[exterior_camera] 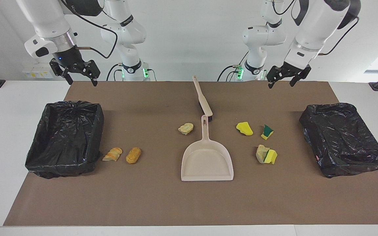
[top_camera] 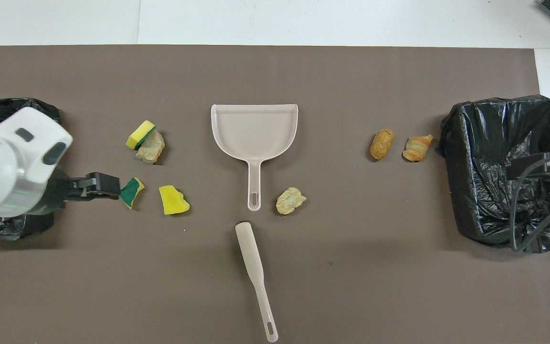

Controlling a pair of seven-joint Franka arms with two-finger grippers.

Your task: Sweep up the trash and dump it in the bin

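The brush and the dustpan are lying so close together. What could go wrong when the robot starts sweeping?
1. The brush lies with its head right by the dustpan handle, so a hand reaching for one might bump the other.
2. The trash is scattered, with two bread-like chunks far from the sponge pieces, so a piece may get missed.
3. The beige chunk beside the dustpan handle could get knocked away.

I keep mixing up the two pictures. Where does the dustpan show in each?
Facing view: dustpan at centre, handle toward the robots.
Overhead view: dustpan at centre, handle pointing down.
Shared landmark: the brush lies just robot-ward of its handle.
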